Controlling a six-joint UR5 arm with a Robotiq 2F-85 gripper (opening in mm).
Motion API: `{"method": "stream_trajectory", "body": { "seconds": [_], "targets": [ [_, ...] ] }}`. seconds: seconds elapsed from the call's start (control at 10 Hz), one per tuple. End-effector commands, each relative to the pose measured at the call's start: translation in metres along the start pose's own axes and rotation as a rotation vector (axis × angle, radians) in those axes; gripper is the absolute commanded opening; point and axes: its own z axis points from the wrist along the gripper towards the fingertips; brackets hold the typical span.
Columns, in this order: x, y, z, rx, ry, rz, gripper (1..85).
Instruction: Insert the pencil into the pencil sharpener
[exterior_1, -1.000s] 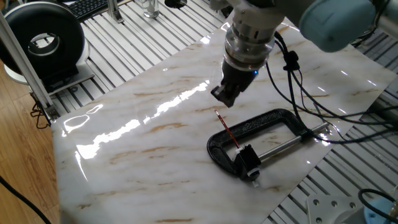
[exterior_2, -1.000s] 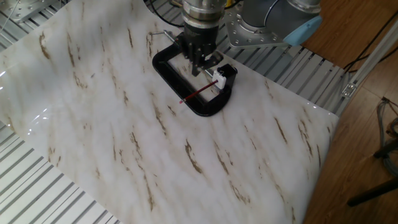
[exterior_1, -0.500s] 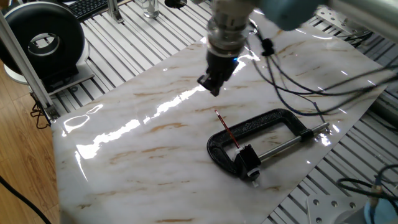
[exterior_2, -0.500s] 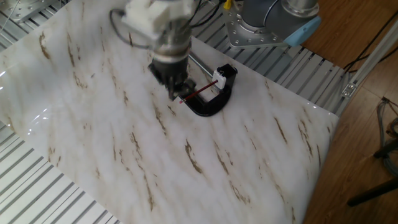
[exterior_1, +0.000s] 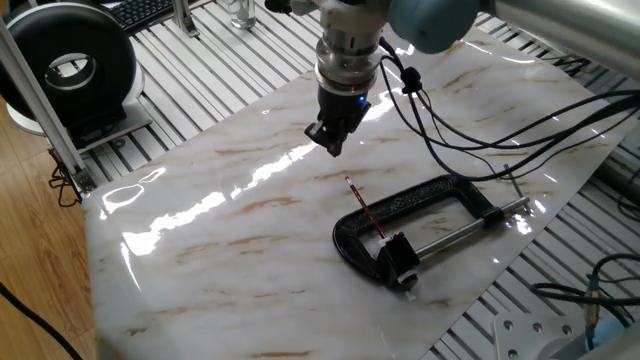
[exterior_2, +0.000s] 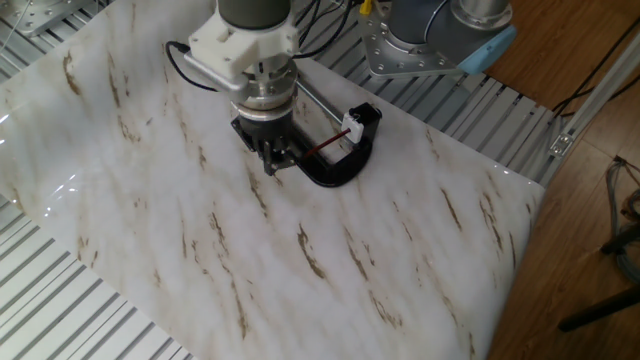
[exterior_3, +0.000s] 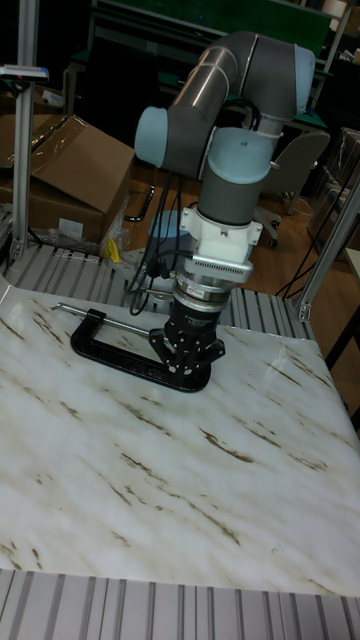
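A robotics lab: marble-patterned board (exterior_1: 200, 215) on a slotted aluminium table (exterior_1: 200, 70), cardboard boxes (exterior_3: 75, 165), cables (exterior_1: 470, 140).

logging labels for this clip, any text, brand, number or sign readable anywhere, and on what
None can be read in any view.
White patch on the pencil sharpener: no print can be made out, too small.
Black C-clamp: any raised marks on its frame are too blurred to read.
Round black device at the table's far corner: its white centre shows only glare.
Cardboard box behind the table: a pale label, too small to read.
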Motion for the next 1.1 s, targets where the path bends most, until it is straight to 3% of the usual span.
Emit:
{"method": "stream_trajectory", "body": {
  "seconds": [0.0, 0.2, 0.5, 0.7, 0.8, 0.9, 1.0],
  "targets": [
    [-0.006, 0.001, 0.002, -0.006, -0.010, 0.038, 1.0],
    [-0.008, -0.005, 0.002, 0.016, -0.019, 0.009, 1.0],
    [-0.010, 0.003, 0.002, -0.016, -0.024, -0.011, 1.0],
    [-0.025, 0.009, 0.001, -0.038, -0.085, -0.036, 1.0],
    [-0.033, 0.007, 0.000, -0.028, -0.113, -0.051, 1.0],
    [-0.032, 0.013, 0.000, -0.048, -0.112, -0.059, 1.0],
    [-0.019, 0.013, 0.001, -0.050, -0.060, -0.060, 1.0]
  ]
}}
